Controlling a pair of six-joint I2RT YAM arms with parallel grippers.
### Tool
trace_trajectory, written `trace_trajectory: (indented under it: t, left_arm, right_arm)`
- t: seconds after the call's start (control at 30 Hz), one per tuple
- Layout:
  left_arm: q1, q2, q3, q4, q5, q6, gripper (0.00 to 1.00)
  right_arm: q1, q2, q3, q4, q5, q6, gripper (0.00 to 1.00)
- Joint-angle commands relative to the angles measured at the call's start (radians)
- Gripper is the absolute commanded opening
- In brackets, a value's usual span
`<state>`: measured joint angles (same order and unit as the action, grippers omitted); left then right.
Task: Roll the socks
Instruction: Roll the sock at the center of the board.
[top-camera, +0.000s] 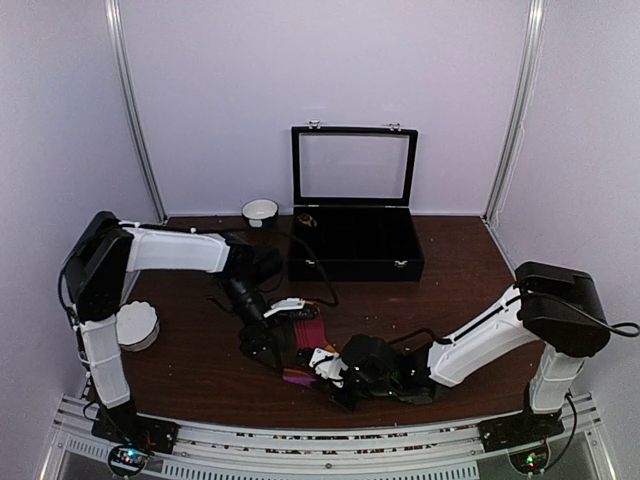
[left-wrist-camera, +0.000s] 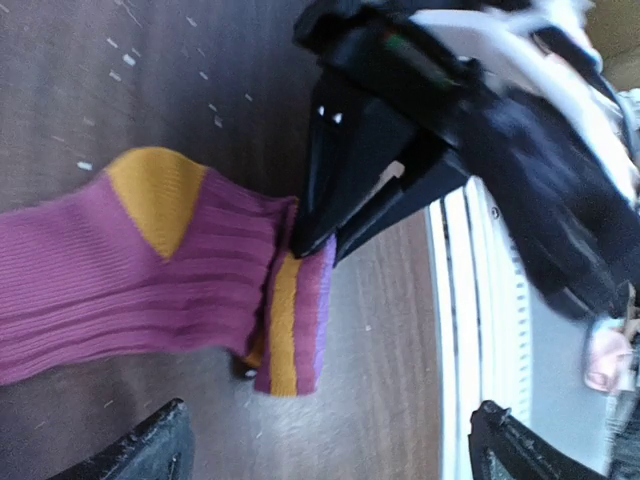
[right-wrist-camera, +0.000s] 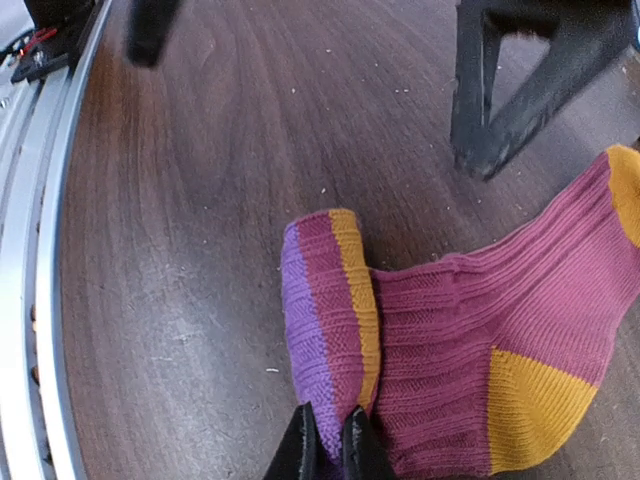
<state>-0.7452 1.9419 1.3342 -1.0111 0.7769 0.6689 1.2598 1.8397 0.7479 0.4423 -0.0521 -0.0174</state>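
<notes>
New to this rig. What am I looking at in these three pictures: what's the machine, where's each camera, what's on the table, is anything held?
Two white-and-black robot arms are bolted at the near edge of a dark wooden table. The wide picture comes from a fixed camera above and behind them. The other two come from a camera on each wrist, looking past that arm's own fingers. On the table lie a magenta sock with orange patches and a purple-orange striped cuff, a black box with its glass lid up, a small white bowl and a white fluted dish. The right fingers are pinched shut on the folded cuff. The left fingers stand wide open near the sock, holding nothing.
</notes>
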Motion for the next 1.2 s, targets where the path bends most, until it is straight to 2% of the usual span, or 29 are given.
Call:
trace_trajectory:
  t: [0.0, 0.2, 0.33, 0.4, 0.5, 0.57, 0.8, 0.87, 1.0, 1.07, 1.17]
  left_arm:
    - [0.007, -0.162, -0.153, 0.331, -0.093, -0.043, 0.98]
    - [-0.030, -0.209, -0.230, 0.444, -0.185, -0.049, 0.98]
    - [-0.072, -0.210, -0.254, 0.476, -0.189, -0.041, 0.97]
    - [-0.096, -0.209, -0.266, 0.501, -0.191, -0.030, 0.91]
    - [-0.121, -0.197, -0.268, 0.527, -0.193, -0.019, 0.72]
    - [-0.130, -0.177, -0.256, 0.525, -0.197, -0.016, 0.67]
    - [-0.159, -0.124, -0.246, 0.488, -0.210, 0.028, 0.60]
    - [-0.160, -0.101, -0.241, 0.482, -0.222, 0.033, 0.55]
    - [-0.160, -0.064, -0.216, 0.468, -0.239, 0.028, 0.31]
    - [-0.160, -0.048, -0.195, 0.449, -0.220, 0.026, 0.23]
    - [-0.159, -0.009, -0.147, 0.394, -0.192, 0.019, 0.11]
  right_arm:
    - [-0.056, 0.015, -0.070, 0.027, -0.208, 0.202, 0.03]
    - [-0.155, 0.080, -0.115, 0.196, -0.437, 0.412, 0.00]
    - [-0.202, 0.125, -0.131, 0.252, -0.496, 0.504, 0.00]
    - [-0.216, 0.150, -0.127, 0.245, -0.510, 0.528, 0.00]
    - [-0.226, 0.174, -0.099, 0.173, -0.526, 0.535, 0.00]
    - [-0.230, 0.181, -0.091, 0.146, -0.535, 0.538, 0.00]
    - [-0.242, 0.191, -0.082, 0.101, -0.538, 0.559, 0.00]
    - [-0.241, 0.191, -0.090, 0.122, -0.541, 0.575, 0.00]
    - [-0.242, 0.190, -0.095, 0.148, -0.548, 0.598, 0.00]
    - [-0.242, 0.187, -0.093, 0.147, -0.546, 0.600, 0.00]
    - [-0.241, 0.167, -0.099, 0.139, -0.530, 0.589, 0.10]
